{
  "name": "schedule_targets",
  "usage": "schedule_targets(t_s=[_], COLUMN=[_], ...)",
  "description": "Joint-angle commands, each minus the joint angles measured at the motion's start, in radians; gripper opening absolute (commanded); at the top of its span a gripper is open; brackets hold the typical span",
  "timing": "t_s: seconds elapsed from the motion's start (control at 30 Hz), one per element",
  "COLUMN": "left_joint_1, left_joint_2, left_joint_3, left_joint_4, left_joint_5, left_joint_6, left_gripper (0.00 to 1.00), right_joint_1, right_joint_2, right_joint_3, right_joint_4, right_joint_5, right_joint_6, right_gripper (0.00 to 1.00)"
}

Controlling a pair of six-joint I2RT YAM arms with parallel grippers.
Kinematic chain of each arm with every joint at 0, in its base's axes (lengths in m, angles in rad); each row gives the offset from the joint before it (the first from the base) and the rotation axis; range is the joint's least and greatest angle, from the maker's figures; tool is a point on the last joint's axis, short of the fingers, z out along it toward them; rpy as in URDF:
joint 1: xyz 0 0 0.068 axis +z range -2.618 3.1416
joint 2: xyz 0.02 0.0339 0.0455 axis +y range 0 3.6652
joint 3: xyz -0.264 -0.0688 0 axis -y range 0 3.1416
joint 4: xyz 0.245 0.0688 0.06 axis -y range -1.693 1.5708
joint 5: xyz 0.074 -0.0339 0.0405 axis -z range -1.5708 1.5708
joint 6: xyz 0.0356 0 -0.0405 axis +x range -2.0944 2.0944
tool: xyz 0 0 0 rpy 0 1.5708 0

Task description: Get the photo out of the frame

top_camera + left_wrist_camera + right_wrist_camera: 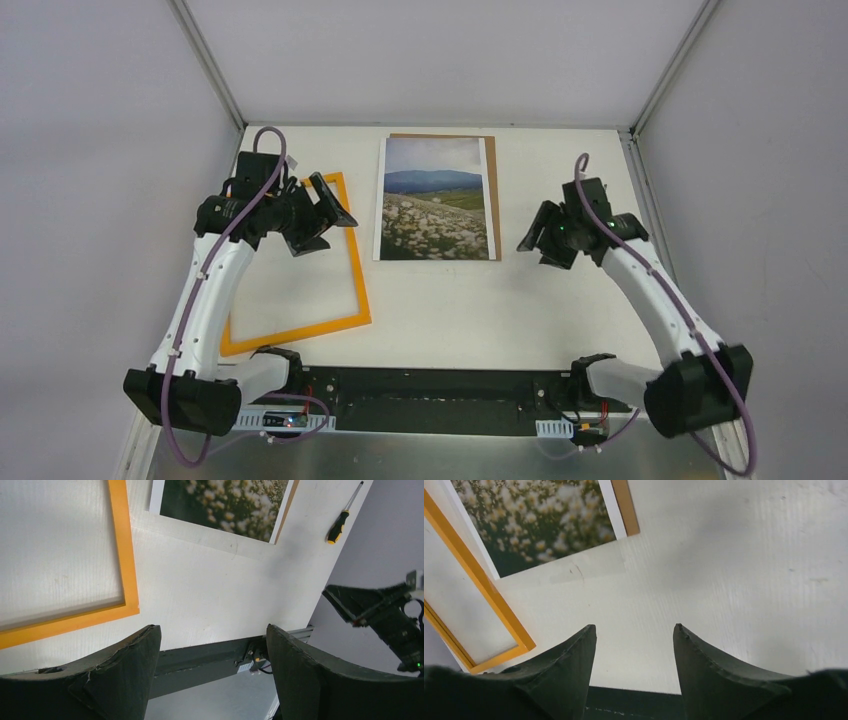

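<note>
Both my left pincer (pixel 212 627) and right pincer (pixel 634 626) hang gaping, empty-handed. The white-bordered landscape photo (pixel 436 200) lies on a brown backing board (pixel 492 200), apart from the flat orange rectangular frame (pixel 356 262).

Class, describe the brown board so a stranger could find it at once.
Look at the far middle of the white table, right of the orange frame. A landscape photo lies there, and the board lies flat under it. Only its plain brown strips peek out along the photo's top and right edges.
</note>
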Motion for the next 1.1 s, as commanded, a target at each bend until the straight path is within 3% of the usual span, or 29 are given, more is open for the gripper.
schedule_targets(t_s=[0.0, 0.17, 0.3, 0.37, 0.63, 0.73, 1.07], left_joint_1=[-0.007, -0.006, -0.006, -0.006, -0.006, -0.006, -0.006], left_joint_2=[-0.085, -0.171, -0.202, -0.224, -0.281, -0.295, -0.316], left_joint_3=[0.011, 0.107, 0.223, 0.287, 0.526, 0.559, 0.539], left_joint_4=[-0.005, -0.006, -0.006, -0.003, -0.002, -0.004, -0.013], left_joint_5=[-0.045, -0.138, -0.184, -0.224, -0.356, -0.388, -0.39], left_joint_6=[-0.001, 0.059, 0.107, 0.136, 0.275, 0.283, 0.274], left_gripper=[0.79, 0.81, 0.81, 0.82, 0.86, 0.87, 0.86], right_joint_1=[0.015, 0.015, 0.015, 0.014, 0.016, 0.014, 0.013], right_joint_2=[-0.257, -0.502, -0.545, -0.576, -0.547, -0.522, -0.546], right_joint_3=[-0.009, 0.131, 0.329, 0.398, 0.742, 0.816, 0.747], right_joint_4=[-0.266, -0.401, -0.546, -0.577, -0.709, -0.731, -0.656], right_joint_5=[0.129, 0.153, 0.236, 0.278, 0.504, 0.513, 0.388], right_joint_6=[-0.024, -0.004, 0.004, 0.011, -0.002, -0.017, -0.004], right_gripper=[0.63, 0.8, 0.94, 0.97, 0.99, 0.99, 0.99])
